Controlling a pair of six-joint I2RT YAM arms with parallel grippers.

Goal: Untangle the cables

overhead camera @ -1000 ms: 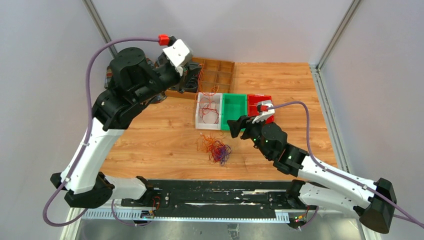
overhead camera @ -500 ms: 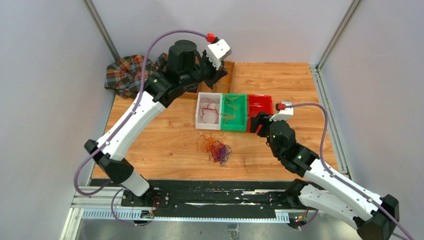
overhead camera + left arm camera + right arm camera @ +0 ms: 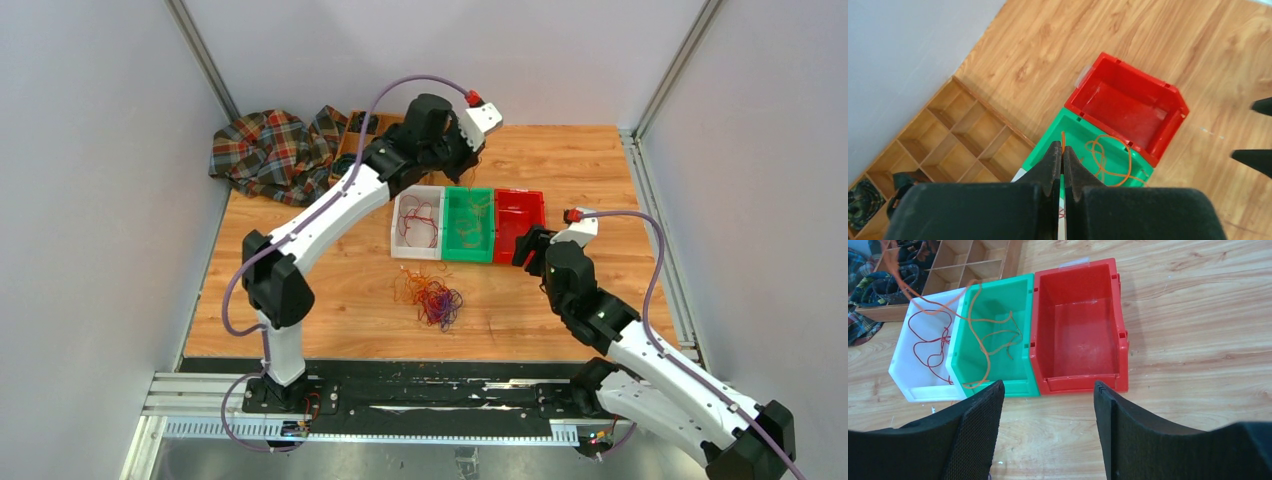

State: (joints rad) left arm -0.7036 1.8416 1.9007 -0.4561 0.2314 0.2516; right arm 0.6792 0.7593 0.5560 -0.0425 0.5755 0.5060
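My left gripper is shut on a thin orange cable that trails down into the green bin. In the top view this gripper hangs over the back of the green bin. Red cables lie in the white bin. A tangle of red, orange and purple cables lies on the table in front of the bins. My right gripper is open with nothing between its fingers, well above the wood at the front right edge of the red bin.
The red bin holds nothing. A wooden compartment tray stands behind the bins, with black coils in its left cells. A plaid cloth lies at the back left. A metal frame post rises at each back corner.
My left arm swung right from the wooden tray to over the green bin, carrying the orange cable. My right gripper drew back rightward from the green bin to the front right edge of the red bin.
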